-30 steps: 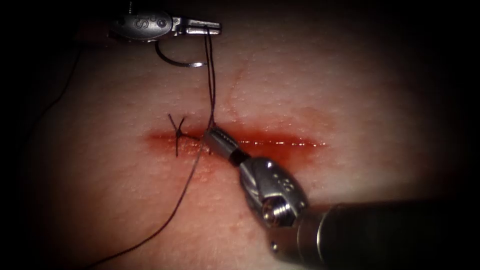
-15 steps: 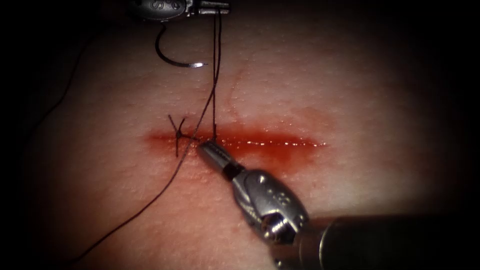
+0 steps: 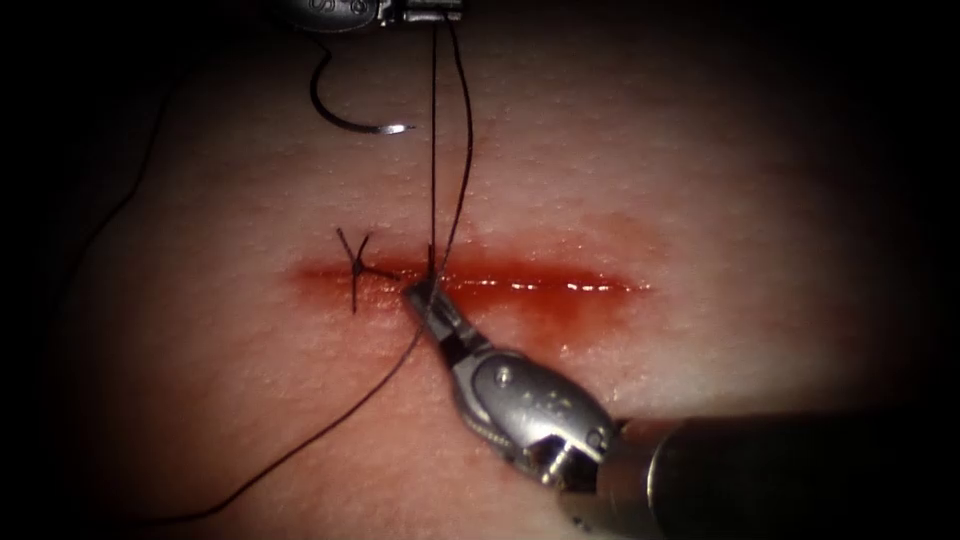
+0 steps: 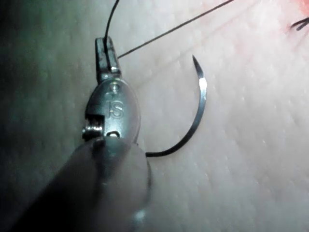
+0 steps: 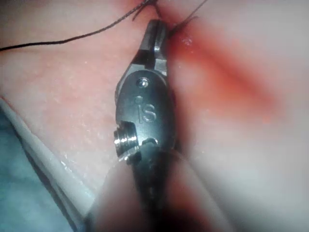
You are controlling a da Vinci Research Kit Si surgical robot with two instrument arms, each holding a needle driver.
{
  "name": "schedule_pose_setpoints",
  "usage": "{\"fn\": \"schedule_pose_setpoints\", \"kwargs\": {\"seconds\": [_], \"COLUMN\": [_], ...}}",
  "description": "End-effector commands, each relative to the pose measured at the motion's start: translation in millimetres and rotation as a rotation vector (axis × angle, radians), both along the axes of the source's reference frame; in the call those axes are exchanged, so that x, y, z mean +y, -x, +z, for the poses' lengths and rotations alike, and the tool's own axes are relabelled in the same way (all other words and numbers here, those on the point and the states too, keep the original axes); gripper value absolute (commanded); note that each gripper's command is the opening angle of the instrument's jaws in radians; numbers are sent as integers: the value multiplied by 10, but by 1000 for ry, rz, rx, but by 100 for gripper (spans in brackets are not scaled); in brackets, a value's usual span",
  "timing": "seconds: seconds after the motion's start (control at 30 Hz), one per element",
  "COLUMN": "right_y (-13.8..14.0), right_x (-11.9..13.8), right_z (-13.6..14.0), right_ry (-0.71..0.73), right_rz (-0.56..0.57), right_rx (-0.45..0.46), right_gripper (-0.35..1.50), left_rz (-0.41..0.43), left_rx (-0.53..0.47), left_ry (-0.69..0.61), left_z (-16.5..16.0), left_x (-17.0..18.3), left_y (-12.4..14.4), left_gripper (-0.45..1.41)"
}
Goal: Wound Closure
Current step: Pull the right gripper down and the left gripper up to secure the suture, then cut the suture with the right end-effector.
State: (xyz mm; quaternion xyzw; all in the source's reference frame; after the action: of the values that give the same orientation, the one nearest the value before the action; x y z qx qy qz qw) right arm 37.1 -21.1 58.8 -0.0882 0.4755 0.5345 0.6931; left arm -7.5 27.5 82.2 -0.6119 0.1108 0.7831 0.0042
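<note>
So, endoscope: one knot [image 3: 355,268] tied at left end of cut [image 3: 520,285]; rest lay unclosed. Left tool [image 3: 432,14] jaws clamped thread [image 3: 434,140]. Needle [image 3: 345,112] lay free on tissue [image 3: 700,180] above cut. Right tool [image 3: 425,297] jaws closed on thread at cut.
Left wrist: left tool [image 4: 106,50] pinched thread [image 4: 169,31]; needle [image 4: 195,113] out of tissue.
Right wrist: right tool [image 5: 155,34] jaws closed at cut [image 5: 222,72].

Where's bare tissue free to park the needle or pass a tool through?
Free: the tissue above the cut, right of the thread; also lower left, below the long thread tail.

Crowded: around the tied stitch, where the right tool grips thread at the cut, and beneath the left tool, which holds thread while the needle lies loose.
</note>
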Motion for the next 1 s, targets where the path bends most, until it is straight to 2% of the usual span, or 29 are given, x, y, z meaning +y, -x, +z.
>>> {"fn": "schedule_pose_setpoints", "kwargs": {"seconds": [0.03,0.2,0.23,0.27,0.4,0.43,0.53,0.6,0.67,0.73,0.83,1.0], "right_y": [-6,-3,-2,-1,12,17,25,28,32,33,34,37], "right_x": [-2,4,7,9,16,18,22,24,31,37,53,68], "right_z": [5,3,1,0,-10,-13,-17,-18,-16,-15,-9,-4], "right_ry": [-2,41,42,40,8,0,-14,-22,-47,-65,-97,-113], "right_rz": [-4,22,22,21,15,15,14,13,-5,-8,-25,-32], "right_rx": [-1,28,34,35,51,57,69,72,86,94,84,81], "right_gripper": [-35,-35,22,32,36,42,84,91,110,116,116,110], "left_rz": [5,51,70,81,121,131,141,148,156,159,170,187], "left_rx": [-6,-81,-114,-119,-156,-173,-190,-201,-214,-218,-226,-230], "left_ry": [3,-27,-46,-48,-91,-104,-118,-125,-136,-140,-149,-160], "left_z": [3,-14,-22,-26,-57,-70,-95,-109,-133,-144,-175,-203], "left_x": [5,-13,-20,-23,-42,-45,-50,-52,-59,-63,-75,-84], "left_y": [4,-1,-2,-2,-6,-8,-11,-13,-15,-16,-18,-19], "left_gripper": [-45,-45,-45,-45,-45,-45,-45,-45,-45,-45,-45,-45]}}
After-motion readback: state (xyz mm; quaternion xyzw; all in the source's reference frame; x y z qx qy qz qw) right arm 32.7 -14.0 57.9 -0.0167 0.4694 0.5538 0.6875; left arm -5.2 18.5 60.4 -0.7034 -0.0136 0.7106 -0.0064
